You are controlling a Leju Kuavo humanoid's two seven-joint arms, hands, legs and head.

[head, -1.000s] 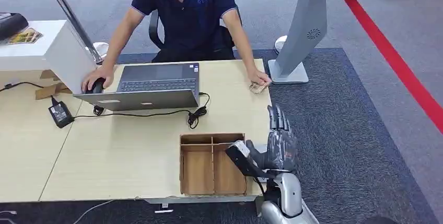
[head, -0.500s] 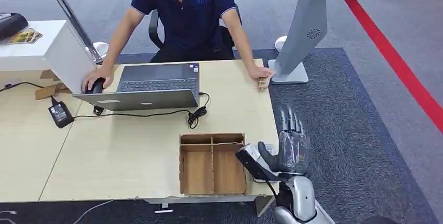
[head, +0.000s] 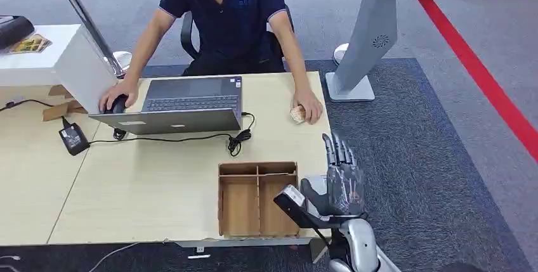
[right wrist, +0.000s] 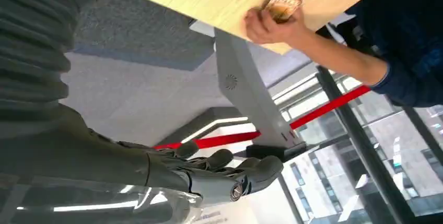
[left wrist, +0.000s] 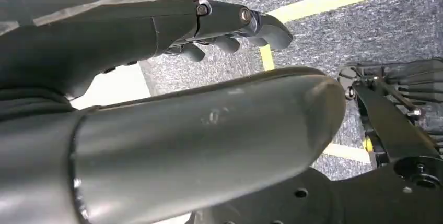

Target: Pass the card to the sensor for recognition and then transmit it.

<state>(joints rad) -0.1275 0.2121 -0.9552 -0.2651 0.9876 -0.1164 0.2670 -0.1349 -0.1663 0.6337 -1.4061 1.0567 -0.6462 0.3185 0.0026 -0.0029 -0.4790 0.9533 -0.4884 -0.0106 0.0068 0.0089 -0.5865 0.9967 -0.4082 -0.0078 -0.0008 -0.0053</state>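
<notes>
One thin, stiff, probably light card (head: 298,115) upper centre, edge-pinchable; right hand (head: 343,177) lower right, fingers spread, empty.

R hand (head: 341,177) raised at near right, palm down-ish, fingers (head: 336,148) straight, apart, pointing far; holds nothing. R forearm comes in from near edge. L hand (left wrist: 230,31) hangs low, fingers open, holds nothing.

No readable text, labels or numbers anywhere. Small emblem on the person's dark navy polo shirt (head: 223,12) and a sticker on the open grey laptop (head: 184,104) are too small to read.
</notes>
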